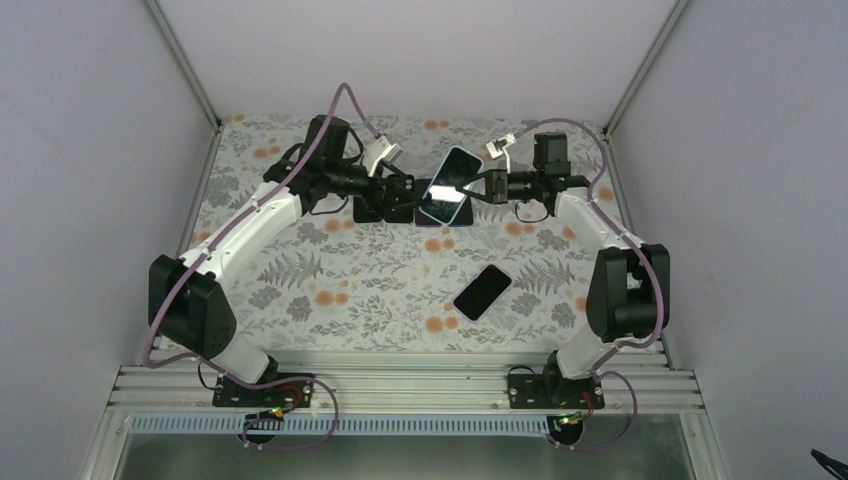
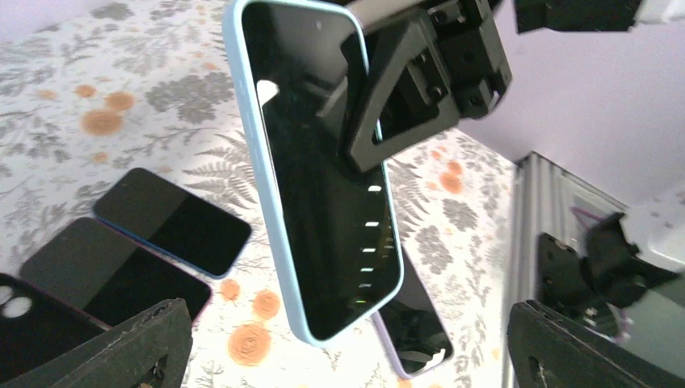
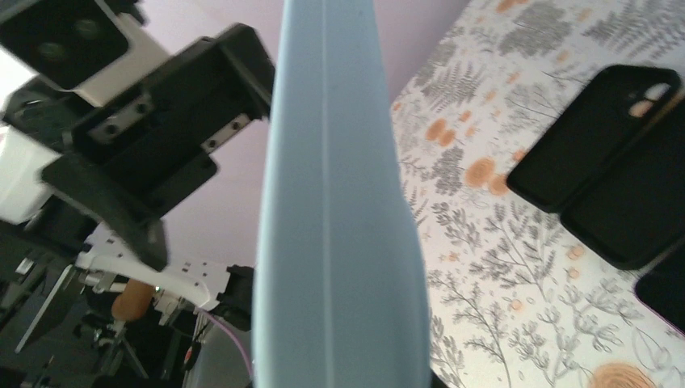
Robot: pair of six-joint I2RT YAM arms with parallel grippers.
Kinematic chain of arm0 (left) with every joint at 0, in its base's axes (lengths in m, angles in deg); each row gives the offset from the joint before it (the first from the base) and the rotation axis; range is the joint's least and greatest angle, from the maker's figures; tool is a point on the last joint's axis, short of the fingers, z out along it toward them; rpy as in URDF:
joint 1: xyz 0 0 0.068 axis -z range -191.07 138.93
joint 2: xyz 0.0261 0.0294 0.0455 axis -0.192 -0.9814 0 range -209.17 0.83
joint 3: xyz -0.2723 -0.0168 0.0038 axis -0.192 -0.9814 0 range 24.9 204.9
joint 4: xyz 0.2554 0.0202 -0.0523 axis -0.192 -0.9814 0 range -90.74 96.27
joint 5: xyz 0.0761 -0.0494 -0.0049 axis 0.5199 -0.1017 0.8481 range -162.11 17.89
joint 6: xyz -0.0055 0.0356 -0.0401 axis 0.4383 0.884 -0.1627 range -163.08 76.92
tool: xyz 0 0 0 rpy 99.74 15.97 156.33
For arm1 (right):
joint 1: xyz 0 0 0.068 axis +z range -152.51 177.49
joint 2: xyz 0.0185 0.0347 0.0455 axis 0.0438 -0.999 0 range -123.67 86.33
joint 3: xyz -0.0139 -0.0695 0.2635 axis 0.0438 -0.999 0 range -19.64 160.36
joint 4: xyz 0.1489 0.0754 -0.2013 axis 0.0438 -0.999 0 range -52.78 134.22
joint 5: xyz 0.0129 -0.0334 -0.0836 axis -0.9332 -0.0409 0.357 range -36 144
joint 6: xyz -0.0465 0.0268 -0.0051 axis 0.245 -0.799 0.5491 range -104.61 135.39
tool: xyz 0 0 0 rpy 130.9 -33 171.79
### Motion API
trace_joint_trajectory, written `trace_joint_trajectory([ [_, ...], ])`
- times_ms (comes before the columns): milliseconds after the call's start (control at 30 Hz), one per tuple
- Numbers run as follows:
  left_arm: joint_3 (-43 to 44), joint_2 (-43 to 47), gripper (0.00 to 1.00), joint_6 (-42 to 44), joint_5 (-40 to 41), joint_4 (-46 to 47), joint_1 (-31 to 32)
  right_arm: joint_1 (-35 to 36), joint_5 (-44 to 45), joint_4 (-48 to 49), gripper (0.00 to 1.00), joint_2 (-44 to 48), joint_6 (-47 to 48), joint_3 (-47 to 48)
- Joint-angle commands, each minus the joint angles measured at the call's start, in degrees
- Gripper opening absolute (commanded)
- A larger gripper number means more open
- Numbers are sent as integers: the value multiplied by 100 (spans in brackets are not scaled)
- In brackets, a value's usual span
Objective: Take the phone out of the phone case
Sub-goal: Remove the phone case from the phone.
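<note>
A phone in a light blue case is held up off the table, tilted, screen toward the left arm. My right gripper is shut on its far edge; one of its black fingers lies across the screen in the left wrist view. That view shows the dark screen and blue rim. In the right wrist view the case's blue side fills the middle and hides my right fingers. My left gripper is open and empty, its jaws wide apart just below the cased phone's lower end, not touching it.
A phone in a lilac case lies on the flowered cloth under the held phone. Black phones and a black case lie beside my left gripper. Another black phone lies nearer the front. Walls close the back and sides.
</note>
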Motion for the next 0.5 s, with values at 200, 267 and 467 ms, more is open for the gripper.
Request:
trace_joint_trajectory([
  [200,-494,457,87,626,-1388,-58,-132,-12,-1238,-661,4,361,991,600],
  [267,-543,470,82,632,-1450,-51,-137,-4,-1364,-799,4,381,1094,654],
  [467,-723,469,69,420,-1423,210,-134,60,-1503,-967,4,546,1269,672],
])
